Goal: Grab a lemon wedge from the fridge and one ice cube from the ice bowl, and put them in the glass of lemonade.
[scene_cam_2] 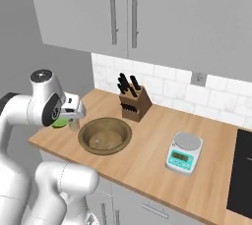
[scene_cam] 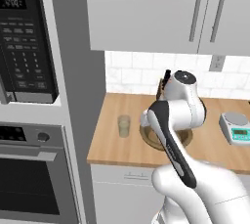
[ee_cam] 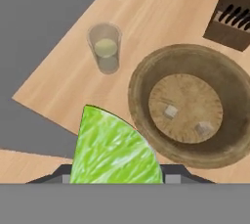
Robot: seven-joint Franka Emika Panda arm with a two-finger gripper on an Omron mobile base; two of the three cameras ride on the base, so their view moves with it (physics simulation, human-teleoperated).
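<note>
From the left base view, my arm rises in front of the wooden counter [scene_cam: 117, 147], and the glass of lemonade [scene_cam: 124, 125] stands on that counter just left of the ice bowl [scene_cam: 152, 140], whose rim peeks out from behind my forearm; a small white and teal scale [scene_cam: 235, 127] sits well to the right of the bowl. From the right base view, my gripper [scene_cam_2: 68, 118] hangs above the counter's near left corner, just left of the ice bowl, with a bright green sliver, the lemon wedge [scene_cam_2: 61, 122], tucked under it; the glass is mostly hidden behind my hand there, and a knife block [scene_cam_2: 134, 102] stands behind the bowl toward the wall. In the hand view the wedge fills the lower middle, clamped between my jaws, so I am closed on it; beyond it the glass stands up and left of the bowl, pale liquid inside and nothing green in it, while two small ice cubes [ee_cam: 170, 111] lie on the bowl's floor. I judge the fridge trip done and the wedge on its way but not yet above the glass. Left to do: bring the wedge over the mouth and release it, then lift one cube from the bowl and drop it in too.
</note>
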